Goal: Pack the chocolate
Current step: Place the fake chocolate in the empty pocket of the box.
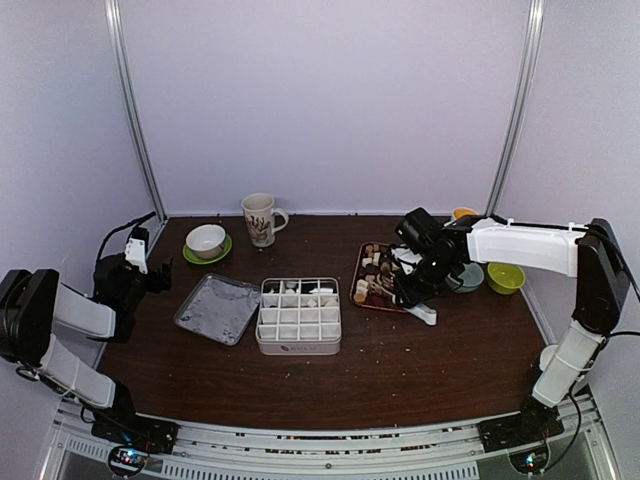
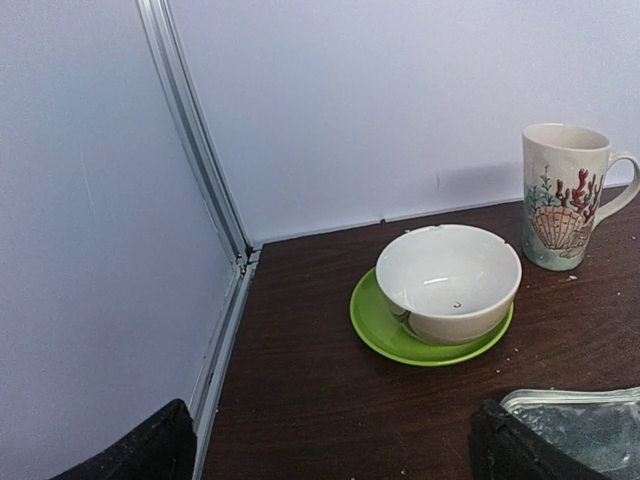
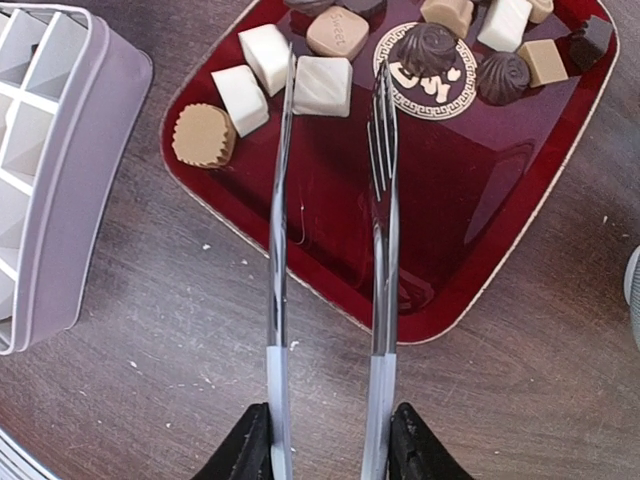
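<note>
The chocolate (image 3: 322, 85) lies as several white, tan and dark pieces on a dark red tray (image 3: 460, 200), seen also in the top view as the tray (image 1: 372, 290). My right gripper (image 3: 330, 440) is shut on metal tongs (image 3: 380, 250) with white handles. The tong tips straddle a white square piece and are apart. A white divided box (image 1: 298, 315) stands left of the tray, with pale pieces in its back cells. My left gripper (image 1: 150, 270) rests open at the table's left edge, with nothing between its fingers (image 2: 150, 450).
A white bowl on a green saucer (image 2: 447, 280) and a shell-patterned mug (image 2: 565, 195) stand at the back left. A silvery lid (image 1: 217, 308) lies left of the box. A grey dish (image 1: 468, 277) and a green bowl (image 1: 505, 276) sit right of the tray.
</note>
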Robot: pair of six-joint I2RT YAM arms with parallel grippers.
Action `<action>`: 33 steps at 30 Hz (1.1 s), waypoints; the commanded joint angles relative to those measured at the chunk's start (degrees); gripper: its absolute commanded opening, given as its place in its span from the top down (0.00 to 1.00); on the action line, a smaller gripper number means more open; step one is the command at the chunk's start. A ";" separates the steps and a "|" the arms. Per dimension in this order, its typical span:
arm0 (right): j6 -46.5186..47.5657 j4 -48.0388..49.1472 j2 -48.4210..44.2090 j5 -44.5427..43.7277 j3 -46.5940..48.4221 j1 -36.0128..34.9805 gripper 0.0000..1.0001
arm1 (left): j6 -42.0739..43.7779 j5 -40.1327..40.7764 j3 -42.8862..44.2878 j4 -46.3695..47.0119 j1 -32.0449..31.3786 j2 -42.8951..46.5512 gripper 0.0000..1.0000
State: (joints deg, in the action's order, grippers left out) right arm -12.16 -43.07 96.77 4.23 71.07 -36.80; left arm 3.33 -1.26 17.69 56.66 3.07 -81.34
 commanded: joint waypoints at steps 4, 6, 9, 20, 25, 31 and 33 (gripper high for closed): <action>-0.62 -0.76 -1.26 -5.30 2.19 -0.16 0.66 | -0.53 0.30 1.12 1.43 0.40 -0.18 0.02; -0.59 -0.44 -2.02 -5.25 2.35 -0.03 0.67 | -0.52 0.29 1.12 1.44 0.38 -0.22 0.02; -0.12 0.04 -3.10 -4.37 2.83 -0.03 0.70 | -0.53 0.29 1.12 1.42 0.41 -0.22 0.02; 1.91 3.18 -7.88 -1.58 2.05 -0.07 0.75 | -0.54 0.31 1.12 1.43 0.41 -0.18 0.02; 2.92 4.11 -9.50 -0.26 1.42 -0.15 0.75 | -0.57 0.29 1.12 1.39 0.42 -0.22 0.02; 4.20 6.87 -12.82 3.86 0.07 -0.36 0.75 | -0.52 0.29 1.12 1.37 0.43 -0.22 0.02; 4.52 8.27 -13.84 6.13 -0.40 -0.67 0.75 | -0.56 0.30 1.12 1.43 0.42 -0.22 0.02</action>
State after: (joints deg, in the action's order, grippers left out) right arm -9.10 -39.68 86.65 5.89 71.57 -36.88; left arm 3.31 -1.26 17.69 56.45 3.07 -81.32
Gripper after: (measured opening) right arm 0.295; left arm 0.978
